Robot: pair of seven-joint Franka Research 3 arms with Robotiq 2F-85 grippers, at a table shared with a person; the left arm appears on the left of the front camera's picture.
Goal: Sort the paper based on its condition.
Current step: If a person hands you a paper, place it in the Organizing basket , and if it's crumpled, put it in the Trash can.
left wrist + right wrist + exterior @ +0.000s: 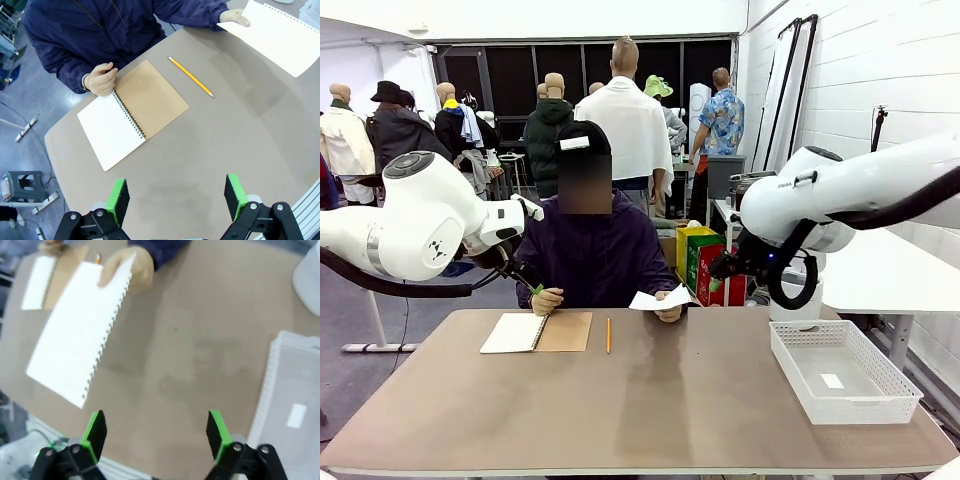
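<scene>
The left claw [176, 196] is held spread and empty above the bench [225, 140], with an open notebook [132, 112] and a pencil [190, 76] laid beyond it. The right claw [156, 432] is likewise spread and empty, a white mesh basket [267, 385] being seen to one side. A sheet of paper [80, 340] is held off the bench at its far edge by the person's hand [131, 267], between notebook and basket.
</scene>
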